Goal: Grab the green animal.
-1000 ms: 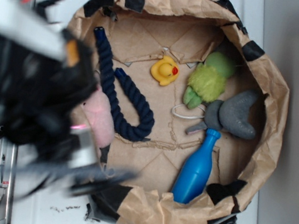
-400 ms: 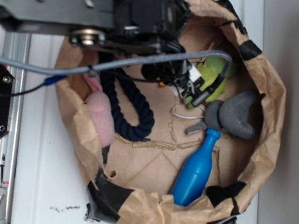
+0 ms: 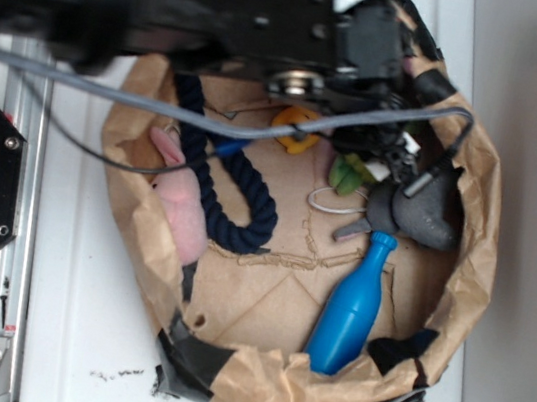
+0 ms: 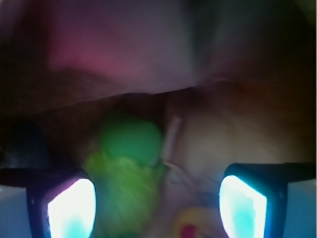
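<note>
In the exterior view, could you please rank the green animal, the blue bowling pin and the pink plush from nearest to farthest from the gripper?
1. Green animal, directly under the gripper.
2. Blue bowling pin, below, toward the bag's lower rim.
3. Pink plush, at the bag's far left wall.

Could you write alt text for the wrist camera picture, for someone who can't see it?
Blurry close-up: a fuzzy green animal toy lies between the two glowing fingers of the open gripper, nearer the left one. A yellow rubber duck peeks in at the bottom edge, with dim brown paper behind.
</note>
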Controlling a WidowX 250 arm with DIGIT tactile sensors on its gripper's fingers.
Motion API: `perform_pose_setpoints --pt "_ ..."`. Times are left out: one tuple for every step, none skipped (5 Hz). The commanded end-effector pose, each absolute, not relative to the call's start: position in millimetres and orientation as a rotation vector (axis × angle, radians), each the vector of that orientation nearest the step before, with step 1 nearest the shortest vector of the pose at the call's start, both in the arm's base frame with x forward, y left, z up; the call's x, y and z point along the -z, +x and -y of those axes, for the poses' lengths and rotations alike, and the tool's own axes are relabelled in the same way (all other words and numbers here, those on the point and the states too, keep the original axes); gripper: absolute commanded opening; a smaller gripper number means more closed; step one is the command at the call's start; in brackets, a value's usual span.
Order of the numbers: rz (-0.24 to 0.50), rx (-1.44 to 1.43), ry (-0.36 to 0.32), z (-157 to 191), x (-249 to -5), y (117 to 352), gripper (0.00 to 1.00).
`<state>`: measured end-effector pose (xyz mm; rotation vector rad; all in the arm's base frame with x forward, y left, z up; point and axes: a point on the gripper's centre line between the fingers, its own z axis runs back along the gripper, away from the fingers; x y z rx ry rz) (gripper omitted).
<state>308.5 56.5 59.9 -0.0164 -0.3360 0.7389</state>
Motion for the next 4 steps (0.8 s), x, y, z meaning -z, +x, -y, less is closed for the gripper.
perform_pose_setpoints --pt "0.327 -0.646 -0.004 -51 -43 335 1.00" --pt "0.202 -0.639 -0.046 -40 -32 322 0.00" --pt "0.108 -0.602 -0.079 -27 -39 300 0.00" --pt "0.002 -0.448 0.058 -18 -75 273 0.00"
